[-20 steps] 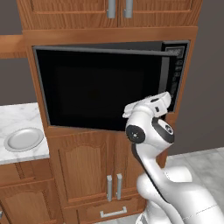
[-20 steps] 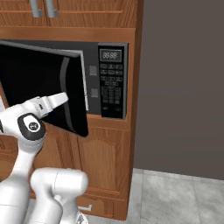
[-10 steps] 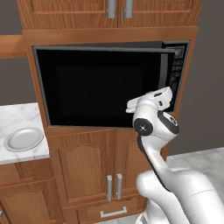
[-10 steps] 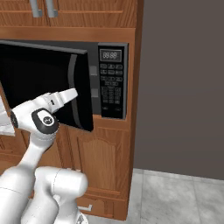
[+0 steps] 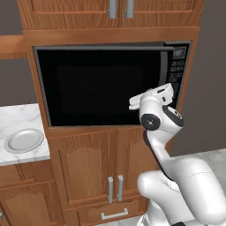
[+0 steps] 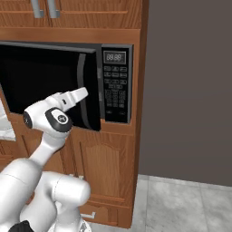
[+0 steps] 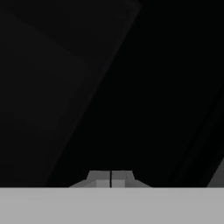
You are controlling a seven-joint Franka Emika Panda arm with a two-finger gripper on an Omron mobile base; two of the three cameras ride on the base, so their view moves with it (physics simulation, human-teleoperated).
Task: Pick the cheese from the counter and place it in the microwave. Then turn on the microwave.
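The gripper (image 7: 110, 178) is closed tight with nothing between its tips, which meet in the hand view against the dark glass of the microwave (image 5: 101, 86) door. In the left base view the white hand (image 5: 152, 95) sits at the right part of the door (image 5: 97, 86), just left of the curved dark handle (image 5: 164, 75); in the right base view the hand (image 6: 72, 97) points up and to the right toward the same handle (image 6: 80, 86). The door looks nearly shut but not flush: its handle edge stands a little proud of the button panel (image 6: 116, 88), most plainly at the bottom corner in the right base view. The cheese is not visible in any view, so I cannot say from sight where it is; with the door almost closed it is most likely inside. The round grey plate (image 5: 24, 140) rests alone on the marble counter (image 5: 20, 119), well to the left of the arm. The relation that matters next is between the closed fingertips and the panel: the buttons lie to the gripper's right, just beyond the handle, and a little farther back, with the display (image 6: 114, 57) at the top. I judge that the door needs a last push home before the hand shifts right to press a start button.
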